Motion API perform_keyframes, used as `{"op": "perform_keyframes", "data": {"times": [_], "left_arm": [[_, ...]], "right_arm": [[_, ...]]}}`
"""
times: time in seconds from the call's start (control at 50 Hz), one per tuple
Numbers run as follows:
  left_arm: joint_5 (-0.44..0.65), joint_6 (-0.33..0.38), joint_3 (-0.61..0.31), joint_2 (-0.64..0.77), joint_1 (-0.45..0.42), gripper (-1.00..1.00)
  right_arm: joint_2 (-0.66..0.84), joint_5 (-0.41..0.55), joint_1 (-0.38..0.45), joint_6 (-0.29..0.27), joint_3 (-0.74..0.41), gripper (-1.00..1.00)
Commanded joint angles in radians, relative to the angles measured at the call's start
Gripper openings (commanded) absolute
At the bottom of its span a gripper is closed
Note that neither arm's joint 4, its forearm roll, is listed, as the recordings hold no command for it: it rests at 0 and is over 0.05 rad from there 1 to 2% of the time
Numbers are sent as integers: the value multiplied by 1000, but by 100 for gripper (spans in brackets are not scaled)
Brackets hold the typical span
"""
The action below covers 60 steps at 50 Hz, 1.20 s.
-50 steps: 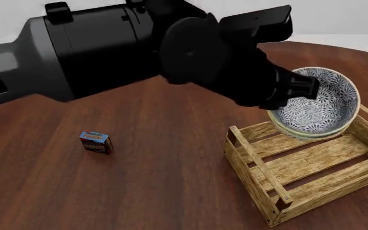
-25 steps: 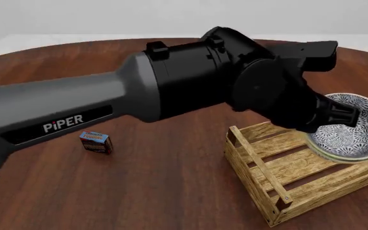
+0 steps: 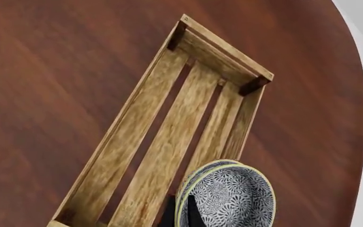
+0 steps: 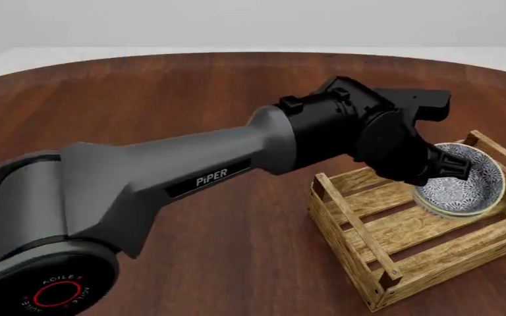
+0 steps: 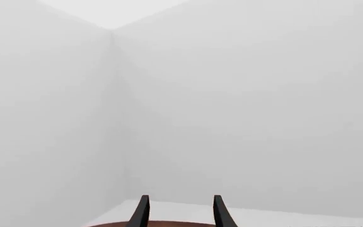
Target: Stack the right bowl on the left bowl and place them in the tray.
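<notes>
Left gripper [image 4: 447, 172] clamps the stacked bowls [image 4: 464, 187] tilted above the tray [image 4: 358, 230] near the worktop's right edge; right gripper [image 5: 179, 212] fingers parted, holding nothing.

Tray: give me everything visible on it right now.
The tray is a rectangular crate of light wooden slats with darker corner posts, open-topped, with gaps between its floor slats. It sits flat on the brown wooden table, on the right side of the front view. The left end effector holds the stacked bowls tilted over its far end; contact is unclear.
</notes>
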Motion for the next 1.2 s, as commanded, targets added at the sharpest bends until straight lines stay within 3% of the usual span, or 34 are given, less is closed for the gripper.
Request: {"op": "perform_keyframes", "data": {"times": [0.02, 0.32, 0.9, 1.2], "left_arm": [[-14, -1, -74, 97, 20, -100], [-35, -16, -67, 125, -1, -100], [10, -9, -200, 271, 36, -100], [2, -14, -207, 303, 34, -100]], "right_arm": [[-7, 1, -15, 17, 6, 100], [-6, 1, -23, 25, 8, 100], [-12, -8, -39, 37, 13, 100], [-15, -13, -48, 43, 16, 100]]}}
